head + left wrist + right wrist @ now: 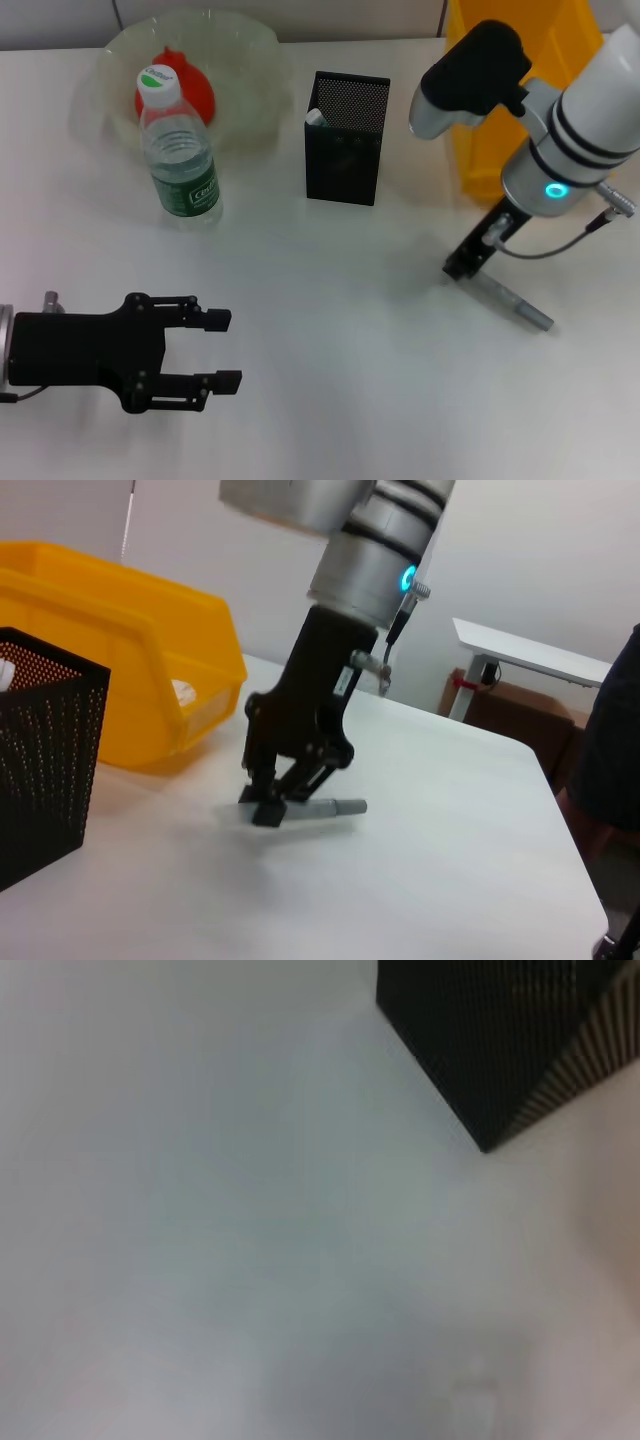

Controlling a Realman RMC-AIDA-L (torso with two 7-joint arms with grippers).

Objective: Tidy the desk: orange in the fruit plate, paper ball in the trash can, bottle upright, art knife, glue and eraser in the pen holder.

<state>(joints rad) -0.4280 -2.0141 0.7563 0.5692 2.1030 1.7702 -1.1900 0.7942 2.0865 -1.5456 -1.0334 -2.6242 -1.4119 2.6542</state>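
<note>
My right gripper [462,266] is down on the desk [330,300], right of the pen holder [347,135], closing on one end of the grey art knife [517,307]. The knife lies flat on the desk. The left wrist view shows this gripper [266,810] and the knife [330,807]. My left gripper [226,350] is open and empty at the front left. The orange [195,92] sits in the fruit plate [250,60]. The bottle [180,150] stands upright in front of the plate. A white item [315,117] pokes out of the pen holder. The eraser is not in view.
The yellow trash can [478,150] stands at the back right, behind my right arm. It also shows in the left wrist view [120,650], with something white [183,691] inside. The right wrist view shows a corner of the pen holder [510,1030].
</note>
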